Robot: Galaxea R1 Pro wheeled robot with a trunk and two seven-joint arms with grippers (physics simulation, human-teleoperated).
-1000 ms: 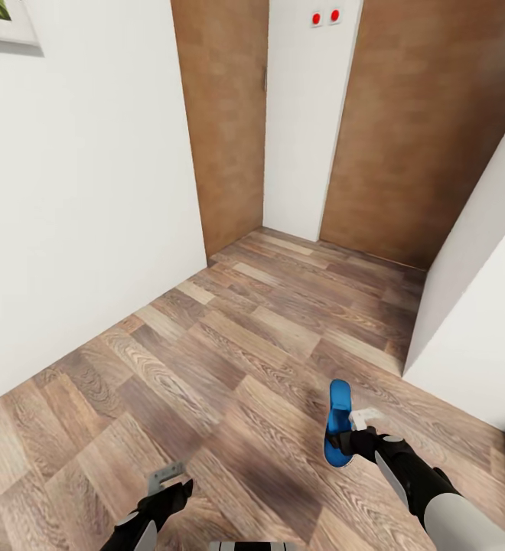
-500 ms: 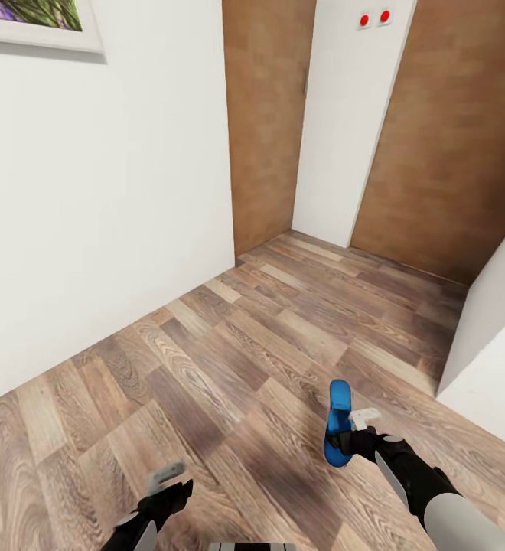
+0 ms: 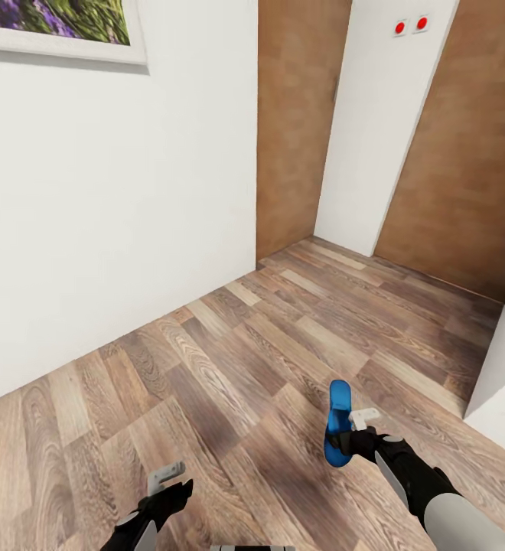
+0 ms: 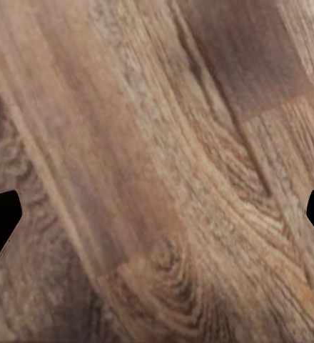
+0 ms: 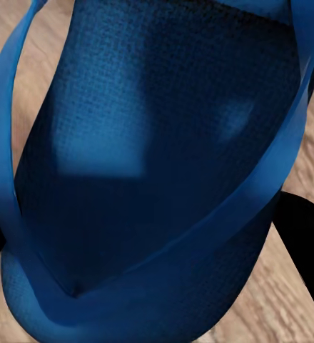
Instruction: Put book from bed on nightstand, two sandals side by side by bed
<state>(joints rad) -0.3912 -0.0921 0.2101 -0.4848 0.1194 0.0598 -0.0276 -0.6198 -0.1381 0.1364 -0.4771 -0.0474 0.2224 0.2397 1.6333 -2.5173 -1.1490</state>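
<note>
The floor is wood plank with strong grain and knots, matt to a faint sheen. The walls are smooth, matt white. Two doors are brown wood with a fine mottled grain. The sandal has a finely textured matt blue sole and smooth, rubbery-looking straps. The right pincer looks like matt black plastic with a pale finger.

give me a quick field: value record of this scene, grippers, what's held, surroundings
setting: brown wood-plank floor, white wall, brown wooden doors
wall items: framed picture, two red round buttons
right gripper: shut on bright blue flat sandal, carried above the floor
left gripper: open, holding nothing, over the floor
right wrist view: sandal's sole and strap close up
</note>
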